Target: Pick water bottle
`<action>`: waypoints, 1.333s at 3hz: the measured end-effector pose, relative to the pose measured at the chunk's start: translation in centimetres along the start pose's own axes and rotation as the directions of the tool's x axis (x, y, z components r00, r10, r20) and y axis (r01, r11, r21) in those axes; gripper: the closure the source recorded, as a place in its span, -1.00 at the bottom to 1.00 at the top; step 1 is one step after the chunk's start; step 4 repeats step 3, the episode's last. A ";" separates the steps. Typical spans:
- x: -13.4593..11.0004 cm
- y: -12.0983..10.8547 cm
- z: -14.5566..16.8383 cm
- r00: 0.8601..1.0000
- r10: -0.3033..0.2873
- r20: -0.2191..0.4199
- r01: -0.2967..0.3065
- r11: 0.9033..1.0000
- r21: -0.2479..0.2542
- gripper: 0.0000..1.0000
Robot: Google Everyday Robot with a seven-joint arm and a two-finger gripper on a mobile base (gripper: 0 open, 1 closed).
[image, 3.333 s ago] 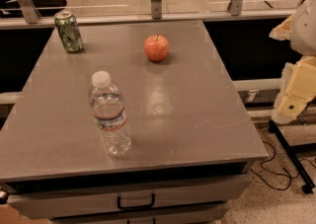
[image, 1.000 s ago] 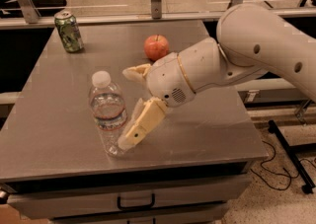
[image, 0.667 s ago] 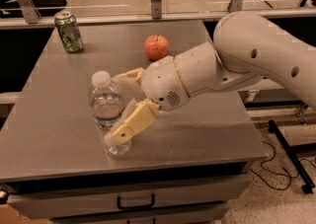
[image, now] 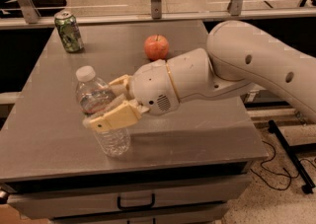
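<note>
Upper left: green soda can point(image: 68, 31) upright near the far left corner of the grey table point(image: 49, 134), well apart from everything else.

Left of centre: water bottle point(image: 93, 95), clear ribbed plastic with a white cap, stands on the table towards the front edge. It leans to the left, with the base on the tabletop.

Gripper point(image: 102, 102) is at the bottle, coming in from the right at mid-bottle height. Claw is closing with the bottle between the two cream fingers. The near finger point(image: 112, 118) lies across the front of the bottle's middle, tip pointing left and slightly down. The far finger point(image: 120, 82) sits behind the bottle's right shoulder. Can't confirm a firm squeeze.

Centre: rounded white wrist housing point(image: 158, 87) is just right of the bottle, low over the table, with a small speaker-like grille facing the camera.

Red apple point(image: 156, 47) sits behind the wrist towards the back of the table, apart from the arm.

Right: thick white arm point(image: 256, 65) runs from the wrist up and right, then bends down and leaves the frame at the right edge.

Bottom: drawer with a dark handle point(image: 136, 202) under the tabletop.
</note>
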State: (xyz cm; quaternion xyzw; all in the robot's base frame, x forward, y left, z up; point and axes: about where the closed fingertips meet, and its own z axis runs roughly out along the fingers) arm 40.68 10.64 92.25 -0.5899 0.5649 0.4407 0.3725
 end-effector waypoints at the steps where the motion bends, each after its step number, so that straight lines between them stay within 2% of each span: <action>1: -0.7 -2.0 -1.6 0.999 -0.028 0.016 0.027 0.999 0.044 0.74; 2: -1.5 -7.1 -4.7 0.995 -0.090 0.053 0.083 0.989 0.120 1.00; 3: -2.7 -7.5 -5.4 0.992 -0.110 0.064 0.101 0.986 0.135 1.00; 4: -2.7 -7.5 -5.4 0.992 -0.110 0.064 0.101 0.986 0.135 1.00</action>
